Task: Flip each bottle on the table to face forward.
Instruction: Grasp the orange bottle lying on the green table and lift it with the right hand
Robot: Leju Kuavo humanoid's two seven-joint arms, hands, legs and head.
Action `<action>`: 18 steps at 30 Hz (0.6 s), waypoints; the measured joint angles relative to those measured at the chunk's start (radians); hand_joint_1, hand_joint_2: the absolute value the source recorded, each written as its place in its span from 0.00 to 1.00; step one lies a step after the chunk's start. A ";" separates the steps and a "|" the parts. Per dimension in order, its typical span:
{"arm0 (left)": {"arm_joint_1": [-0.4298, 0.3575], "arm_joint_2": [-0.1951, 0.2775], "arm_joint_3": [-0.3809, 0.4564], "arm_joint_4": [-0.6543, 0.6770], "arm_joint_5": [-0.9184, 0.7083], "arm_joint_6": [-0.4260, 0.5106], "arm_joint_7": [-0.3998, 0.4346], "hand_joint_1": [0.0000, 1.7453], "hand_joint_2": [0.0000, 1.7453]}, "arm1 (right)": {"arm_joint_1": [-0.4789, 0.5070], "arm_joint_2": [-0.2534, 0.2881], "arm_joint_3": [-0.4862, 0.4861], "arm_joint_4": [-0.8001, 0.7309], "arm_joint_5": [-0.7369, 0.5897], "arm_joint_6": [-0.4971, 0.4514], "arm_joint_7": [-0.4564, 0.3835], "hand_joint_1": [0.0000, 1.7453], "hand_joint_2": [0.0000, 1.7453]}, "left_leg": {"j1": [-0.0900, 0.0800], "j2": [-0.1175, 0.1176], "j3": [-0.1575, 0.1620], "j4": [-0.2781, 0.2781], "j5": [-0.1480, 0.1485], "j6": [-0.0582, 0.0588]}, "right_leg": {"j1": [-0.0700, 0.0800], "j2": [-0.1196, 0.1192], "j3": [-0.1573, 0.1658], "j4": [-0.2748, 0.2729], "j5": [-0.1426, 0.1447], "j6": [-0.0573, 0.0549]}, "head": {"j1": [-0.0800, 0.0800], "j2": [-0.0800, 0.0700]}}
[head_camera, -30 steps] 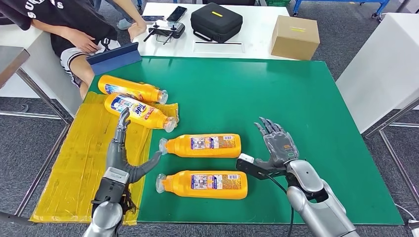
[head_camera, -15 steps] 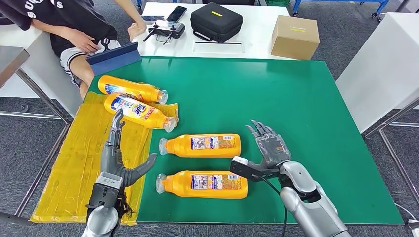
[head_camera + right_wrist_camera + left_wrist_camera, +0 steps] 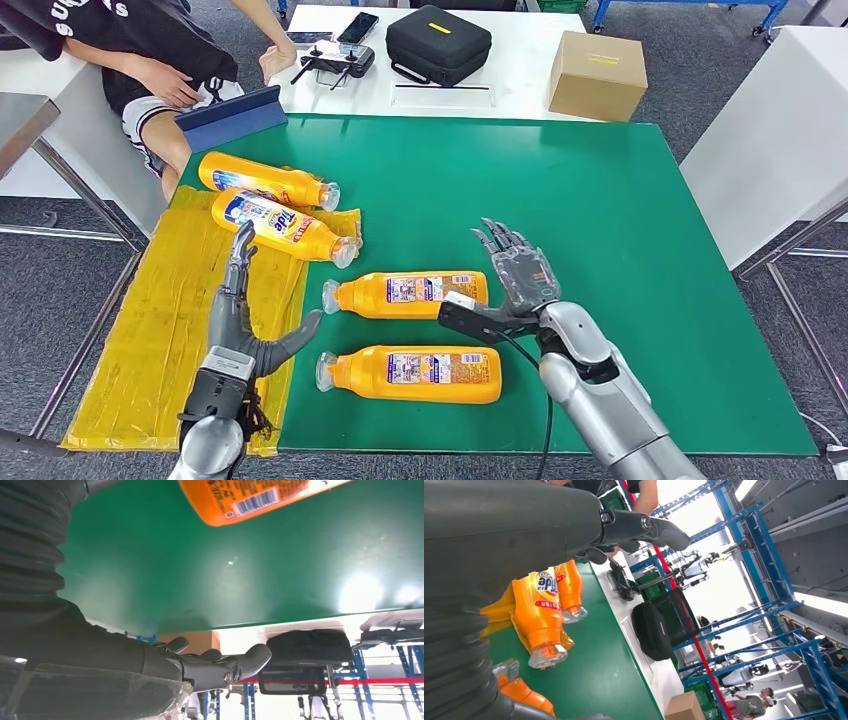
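We see the right hand (image 3: 520,275) spread, holding nothing, beside the middle detergent bottle (image 3: 410,295). Left hand (image 3: 245,320) splayed too; a sideways nudge could roll that bottle away, we reckon

Both silver arms are raised forward; the left hand (image 3: 243,318) and right hand (image 3: 515,283) are held open, fingers spread.

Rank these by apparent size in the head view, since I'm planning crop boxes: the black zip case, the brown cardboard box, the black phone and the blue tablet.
1. Black zip case
2. Brown cardboard box
3. Blue tablet: clearly smaller than the box, and the tablet sits nearer the camera.
4. Black phone, clearly smallest.
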 joint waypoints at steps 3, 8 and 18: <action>-0.004 0.000 -0.004 0.005 0.000 0.000 0.002 0.00 1.00 | -0.014 0.015 0.010 0.018 0.006 0.000 0.005 0.00 1.00 | 0.000 0.000 0.000 0.000 0.000 0.000 | 0.000 0.000 0.000 0.000 0.000 0.000 | 0.000 0.000; -0.013 0.000 -0.009 0.014 0.003 0.003 0.004 0.00 1.00 | -0.056 0.036 0.028 0.078 -0.001 0.011 0.006 0.00 1.00 | 0.000 0.000 0.000 0.000 0.000 0.000 | 0.000 0.000 0.000 0.000 0.000 0.000 | 0.000 0.000; -0.031 -0.002 -0.010 0.019 0.010 0.014 0.010 0.00 1.00 | -0.172 0.086 0.057 0.260 -0.082 0.056 -0.029 0.00 1.00 | 0.000 0.000 0.000 0.000 0.001 0.000 | 0.000 0.000 0.000 0.000 0.000 0.000 | 0.000 0.000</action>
